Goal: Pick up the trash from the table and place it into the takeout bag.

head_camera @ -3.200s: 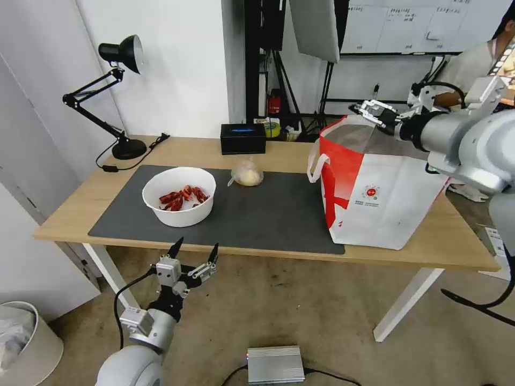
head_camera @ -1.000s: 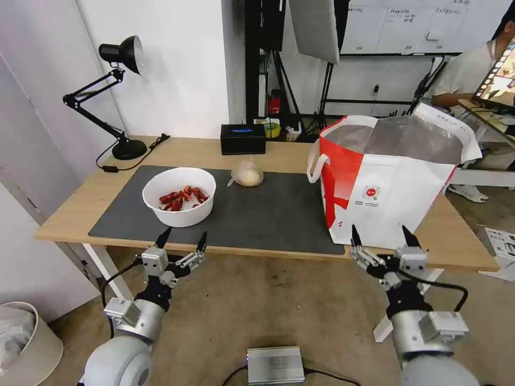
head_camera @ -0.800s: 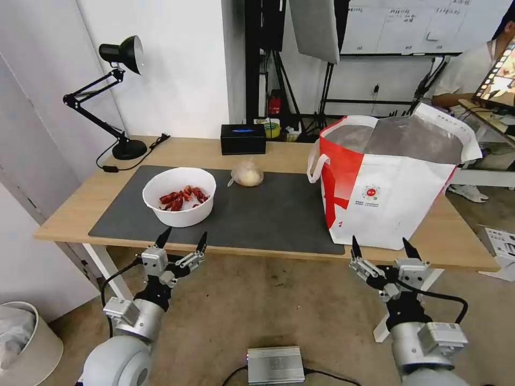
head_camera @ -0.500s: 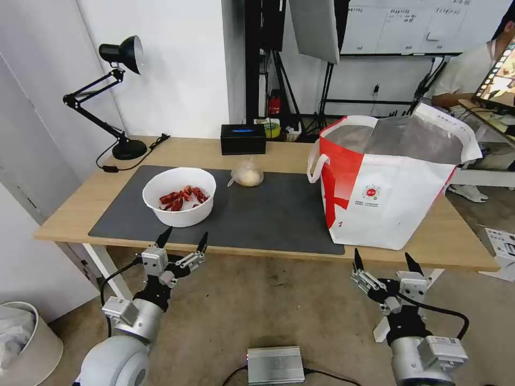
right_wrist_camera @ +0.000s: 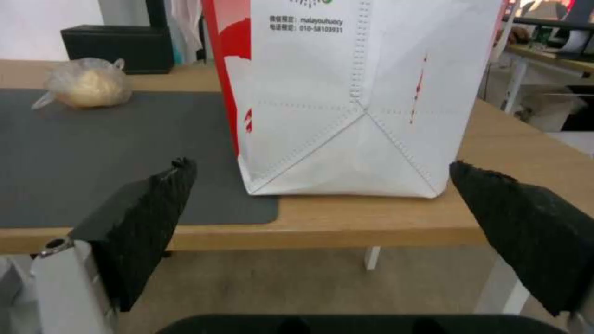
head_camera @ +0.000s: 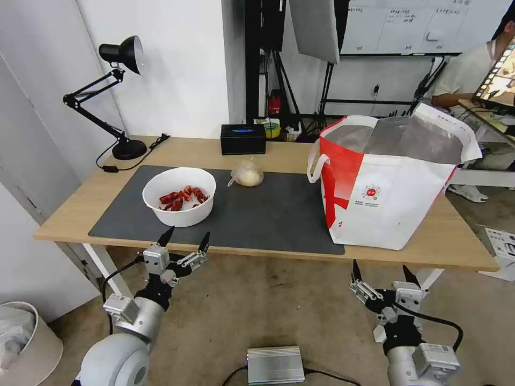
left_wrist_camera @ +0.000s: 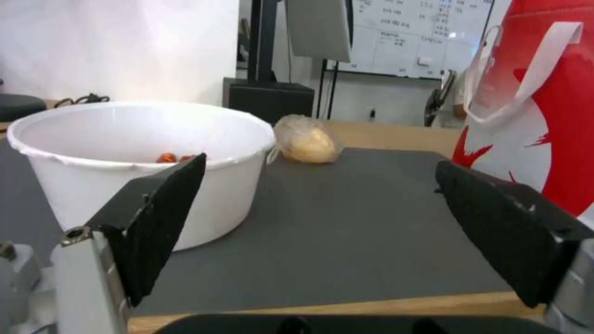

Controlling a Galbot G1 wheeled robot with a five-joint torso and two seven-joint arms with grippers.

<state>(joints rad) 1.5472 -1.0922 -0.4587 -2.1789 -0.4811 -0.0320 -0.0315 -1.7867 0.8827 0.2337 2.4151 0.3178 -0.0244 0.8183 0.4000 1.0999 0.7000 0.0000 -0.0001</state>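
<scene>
1. Left tool [head_camera: 182, 241]: spread wide, empty, in front of the desk [head_camera: 75, 212] front edge.
2. Bowl of crayfish shells [head_camera: 179, 196]: at 12 o'clock from left tool, nearer than the knotted bag [head_camera: 247, 173] at 1 o'clock.
3. Right tool [head_camera: 382, 272]: spread wide, empty, low in front of the takeout bag [head_camera: 386, 198] at 12 o'clock.

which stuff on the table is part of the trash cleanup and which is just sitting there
Part of the job:
- white bowl of crayfish shells
- knotted clear bag with a yellowish lump
- takeout bag, where the trash goes
- table with its grey mat

Just lying about:
- black desk lamp
- black tissue box
- silver box on the floor
</scene>
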